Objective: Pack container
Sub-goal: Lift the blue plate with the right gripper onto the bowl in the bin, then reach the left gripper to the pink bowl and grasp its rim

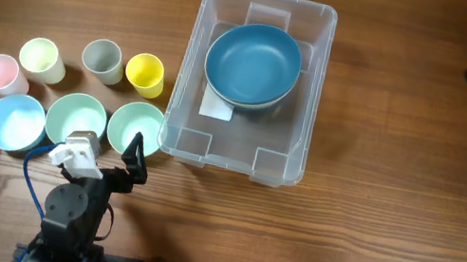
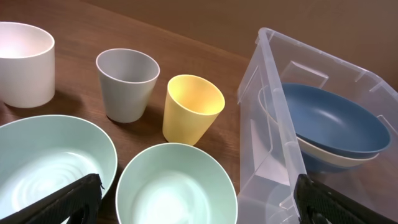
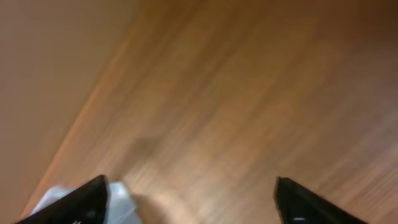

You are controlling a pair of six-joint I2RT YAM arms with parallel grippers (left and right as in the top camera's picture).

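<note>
Wooden table (image 3: pixel 236 93) dominates right wrist view — overhead shows container (image 1: pixel 234 153); left claw (image 2: pixel 198 185), right claw (image 3: pixel 189 184) apart.

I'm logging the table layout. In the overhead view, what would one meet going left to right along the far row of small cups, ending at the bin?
Small pale pink cup → small pale green cup → small grey cup → small yellow cup → large clear plastic rectangular container, with a round blue bowl inside.

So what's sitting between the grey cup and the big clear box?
The yellow cup stands between the grey cup and the clear box. The overhead view shows it best.
</note>
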